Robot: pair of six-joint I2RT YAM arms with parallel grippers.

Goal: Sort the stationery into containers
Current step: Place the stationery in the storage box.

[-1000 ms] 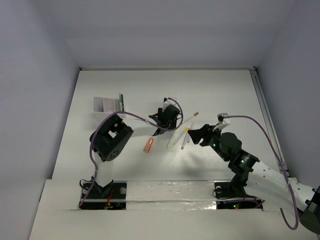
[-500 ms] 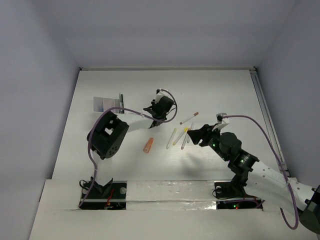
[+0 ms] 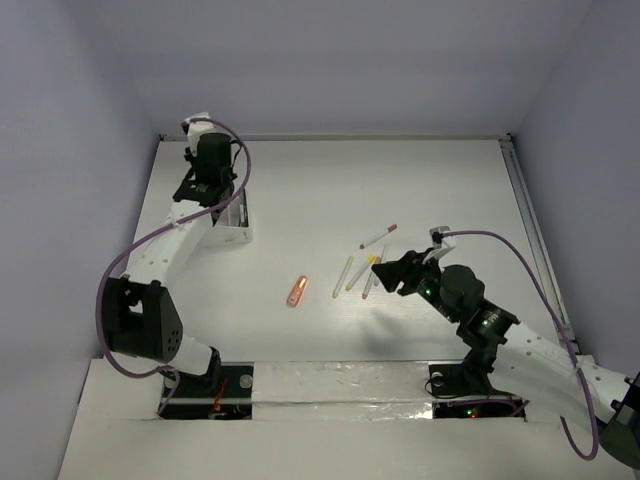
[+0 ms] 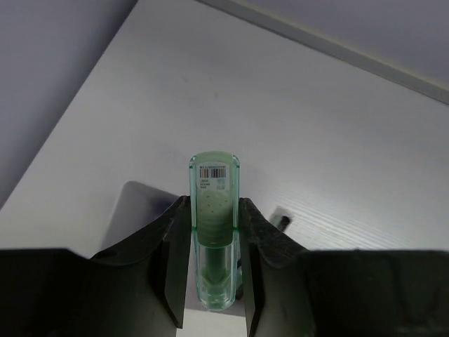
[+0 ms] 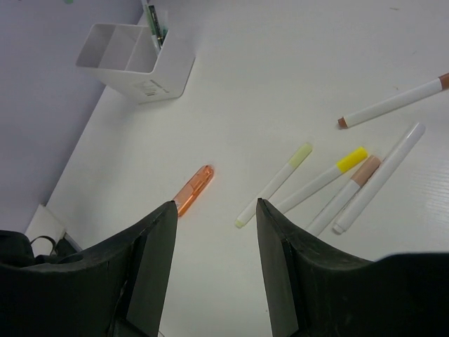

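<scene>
**Ana:** What can the left wrist camera see that the top one can't?

**Ben:** The left claw (image 4: 214,209) is clamped on a see-through green marker (image 4: 212,191) with a barcode sticker (image 4: 212,172). From above, the left arm (image 3: 170,240) hides it.

**Ana:** Where is that claw?

**Ben:** Far out at 10 o'clock on the tabletop (image 3: 330,180). It is right over the white tray (image 3: 236,236), close to the left edge and the wall (image 3: 80,150).

**Ana:** And the right claw (image 5: 214,281)?

**Ben:** Its fingers are wide apart and hold nothing. In its own view, five white pens (image 5: 319,179) lie near it at 1 o'clock. An orange marker (image 5: 193,189) lies just left of centre. The tray is well apart, farther off at 11 o'clock, with a green thing (image 5: 152,24) standing in one end box.

**Ana:** Is there room to move?

**Ben:** A wide stretch of tabletop lies between the pens and the tray.
</scene>
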